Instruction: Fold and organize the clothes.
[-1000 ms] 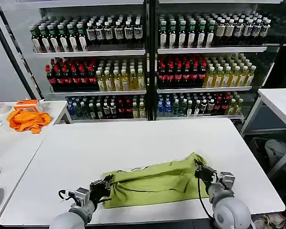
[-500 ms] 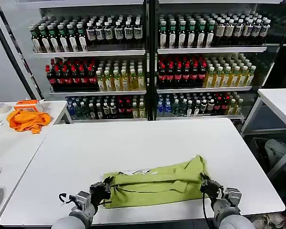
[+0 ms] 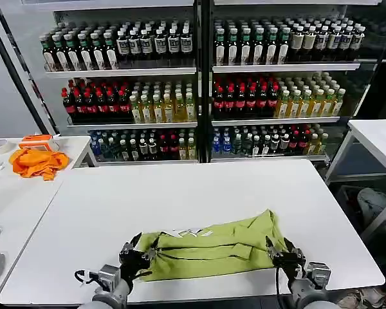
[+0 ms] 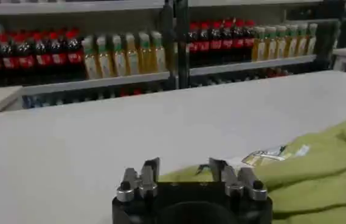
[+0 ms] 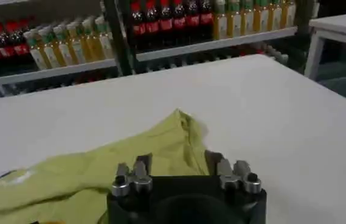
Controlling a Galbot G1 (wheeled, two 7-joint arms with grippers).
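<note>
With the shirt lying bunched on the desk's near edge, both end effectors, left and right, are sitting open at its ends, needing even, simultaneous corner grips.

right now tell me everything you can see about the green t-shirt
The green T-shirt is a yellow-green, soft cotton-looking garment folded into a long, wrinkled band across the near part of the white table. A strip of white-and-dark print peeks out along its far edge. One corner rises into a peak near the right end. The left gripper sits open at its left end, the right gripper open at its right end; neither visibly pinches cloth.
</note>
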